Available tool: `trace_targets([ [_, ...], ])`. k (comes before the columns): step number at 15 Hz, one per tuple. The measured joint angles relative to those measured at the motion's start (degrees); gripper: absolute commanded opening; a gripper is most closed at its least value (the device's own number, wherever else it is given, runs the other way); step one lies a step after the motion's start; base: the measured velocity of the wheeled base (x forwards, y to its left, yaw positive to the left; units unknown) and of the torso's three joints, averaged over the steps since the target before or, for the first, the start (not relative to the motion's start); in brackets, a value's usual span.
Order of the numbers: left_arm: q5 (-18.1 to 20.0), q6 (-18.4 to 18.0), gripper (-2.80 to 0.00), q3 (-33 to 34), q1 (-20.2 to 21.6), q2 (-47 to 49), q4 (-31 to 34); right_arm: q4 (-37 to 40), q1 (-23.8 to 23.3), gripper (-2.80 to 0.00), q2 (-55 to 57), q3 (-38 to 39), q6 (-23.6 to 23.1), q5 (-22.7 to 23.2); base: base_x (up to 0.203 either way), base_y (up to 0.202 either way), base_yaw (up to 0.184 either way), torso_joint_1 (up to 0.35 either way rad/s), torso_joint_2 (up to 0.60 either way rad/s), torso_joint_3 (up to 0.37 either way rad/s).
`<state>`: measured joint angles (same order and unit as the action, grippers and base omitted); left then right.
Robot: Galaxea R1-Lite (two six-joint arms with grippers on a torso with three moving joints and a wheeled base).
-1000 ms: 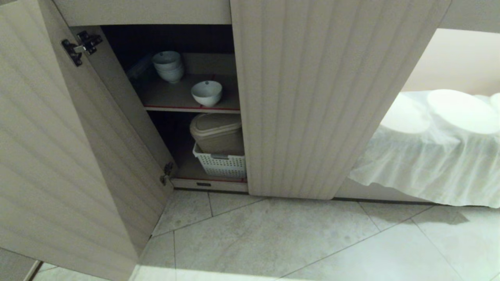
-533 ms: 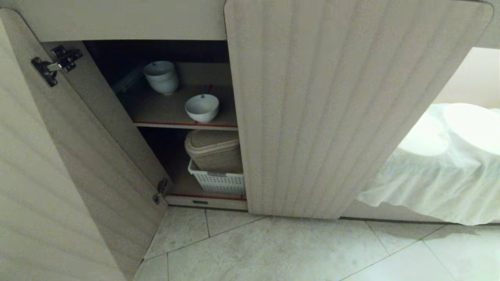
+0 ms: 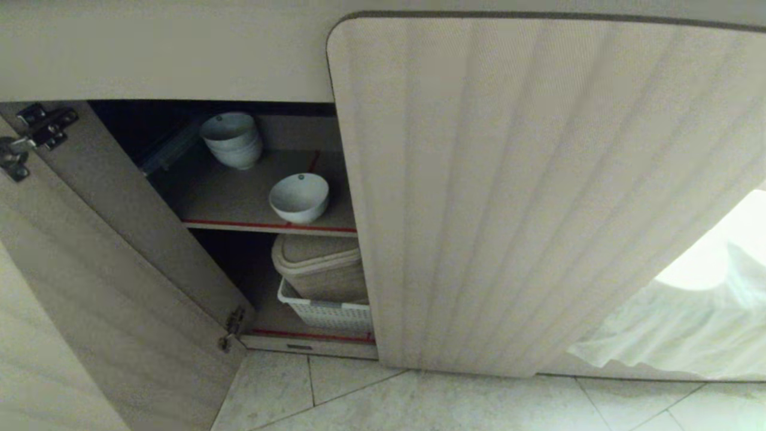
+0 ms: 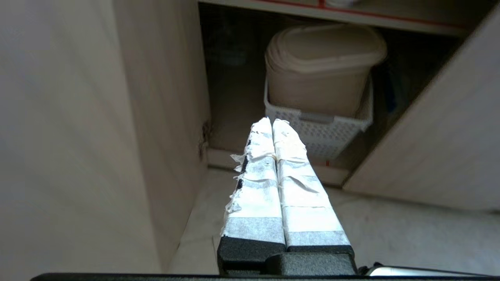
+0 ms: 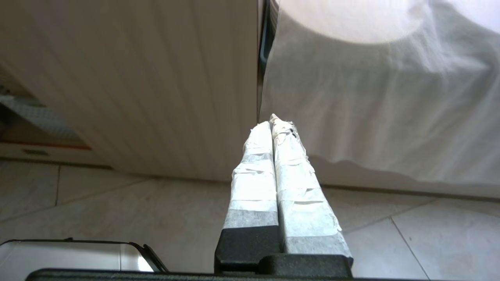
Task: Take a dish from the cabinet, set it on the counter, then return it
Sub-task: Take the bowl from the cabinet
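The cabinet (image 3: 287, 60) stands with its left door (image 3: 90, 287) swung wide and its right door (image 3: 514, 197) covering much of the interior, so only the left part of both shelves shows. The back of the upper shelf (image 3: 239, 203) is dark, and a clear box-like thing (image 3: 170, 149) lying left of the stack of bowls (image 3: 232, 140) is too dim to name. The dish (image 3: 299, 197), a single white bowl, sits upright on the upper shelf near its red front edge, just left of the right door's edge and in front of the stack. Below that shelf, a beige lidded bin (image 3: 320, 266) stands inside a white perforated basket (image 3: 326, 311); the right door cuts off the right side of both. A counter top is not visible; only the pale band above the doors shows.

Right of the right door, a sheer white cloth (image 3: 676, 335) hangs to just above the tiled floor (image 3: 455, 401), covering pale round shapes that cannot be made out.

Neither arm appears in the head view. The left gripper (image 4: 272, 123) hovers outside the cabinet, facing the basket, its taped fingers (image 4: 256, 187) pressed together and holding nothing. The right gripper (image 5: 272, 121) hangs above the floor facing the seam between the right door and the cloth, fingers (image 5: 254, 183) likewise together and empty.
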<state>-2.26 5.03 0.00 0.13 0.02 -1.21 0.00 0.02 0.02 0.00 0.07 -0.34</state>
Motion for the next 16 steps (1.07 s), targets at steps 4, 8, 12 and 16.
trace_targets([
  [4,0.0,0.0,-2.80,0.0,0.0,0.0,0.0,0.0,0.0,-2.80,0.0,0.0,0.0,0.0,0.066,0.000,0.001,0.004,0.00,0.000],
  [8,0.0,0.0,-2.80,0.0,0.0,0.0,0.0,0.0,0.0,-2.80,0.0,0.0,0.0,0.0,0.000,0.000,0.000,0.000,0.00,0.000],
  [12,0.0,-0.5,-2.80,0.0,0.0,0.0,0.1,0.0,0.0,-2.80,0.0,0.0,0.0,0.0,0.000,0.000,0.000,0.000,0.00,0.000],
  [16,3.5,-7.6,-2.80,-0.5,0.0,0.0,0.4,0.0,0.0,-2.80,0.0,0.0,0.0,0.0,0.000,0.000,0.000,0.000,0.00,0.000],
])
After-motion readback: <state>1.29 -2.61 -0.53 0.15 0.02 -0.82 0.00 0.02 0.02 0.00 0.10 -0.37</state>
